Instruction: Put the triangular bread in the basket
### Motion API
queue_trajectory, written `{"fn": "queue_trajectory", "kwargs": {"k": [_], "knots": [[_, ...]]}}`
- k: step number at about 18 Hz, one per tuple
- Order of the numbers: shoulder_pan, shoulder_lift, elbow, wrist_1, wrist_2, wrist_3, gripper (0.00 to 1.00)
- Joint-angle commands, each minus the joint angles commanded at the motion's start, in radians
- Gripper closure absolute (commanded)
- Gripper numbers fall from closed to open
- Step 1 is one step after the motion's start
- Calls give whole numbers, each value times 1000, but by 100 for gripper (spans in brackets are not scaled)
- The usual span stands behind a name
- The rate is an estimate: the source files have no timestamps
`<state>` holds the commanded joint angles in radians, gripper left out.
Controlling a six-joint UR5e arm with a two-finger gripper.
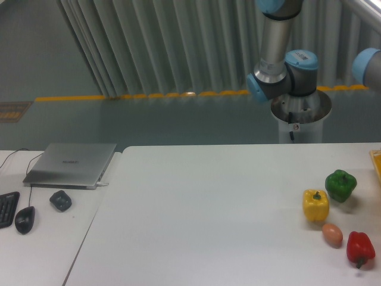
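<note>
The triangular bread is not in view. The basket (376, 162) shows only as a thin yellow-orange sliver of rim at the right edge of the table. The arm's joints (286, 74) stand behind the table at the back right. The gripper is out of the frame.
On the right of the white table (208, 214) lie a green bell pepper (340, 185), a yellow bell pepper (315, 205), a small brown egg (333, 234) and a red bell pepper (360, 248). A laptop (71, 164), a mouse (24, 219) and a keyboard edge (7, 208) are on the left desk.
</note>
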<state>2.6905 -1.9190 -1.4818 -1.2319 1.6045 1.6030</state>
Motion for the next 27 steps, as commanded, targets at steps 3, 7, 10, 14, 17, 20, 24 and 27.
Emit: {"fn": "queue_trajectory", "kwargs": {"k": [3, 7, 10, 14, 17, 20, 24, 27], "knots": [[3, -14, -3, 20, 0, 0, 30], [2, -12, -9, 46, 2, -2, 0], [-3, -11, -8, 49, 0, -12, 0], [-29, -3, 1, 52, 6, -57, 0], [-69, 12, 5, 10, 14, -61, 0], [-109, 26, -6, -4, 17, -129, 0], [-155, 60, -23, -46, 17, -193, 0], [-189, 89, -55, -49, 18, -251, 0]]}}
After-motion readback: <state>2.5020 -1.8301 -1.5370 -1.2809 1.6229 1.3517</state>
